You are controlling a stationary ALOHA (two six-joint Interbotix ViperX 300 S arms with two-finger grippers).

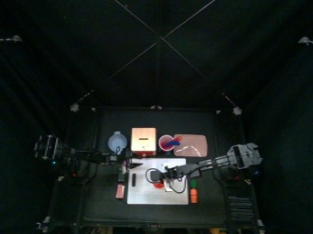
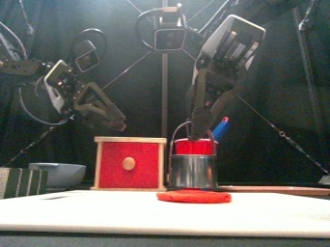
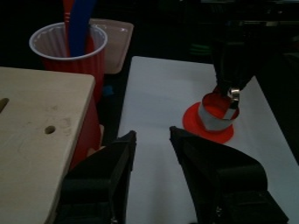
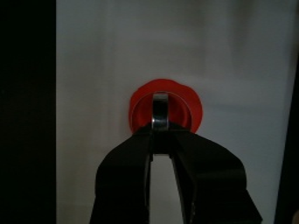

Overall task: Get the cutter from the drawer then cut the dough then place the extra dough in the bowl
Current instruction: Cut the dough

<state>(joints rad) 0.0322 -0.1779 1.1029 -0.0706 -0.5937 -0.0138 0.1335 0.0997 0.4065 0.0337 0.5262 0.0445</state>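
Finding: no text, label, brand, number or sign can be read on anything in any view.

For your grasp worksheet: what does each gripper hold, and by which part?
Right gripper: the cutter, by its wire handle, standing on the dough. Left gripper: open, holding nothing.
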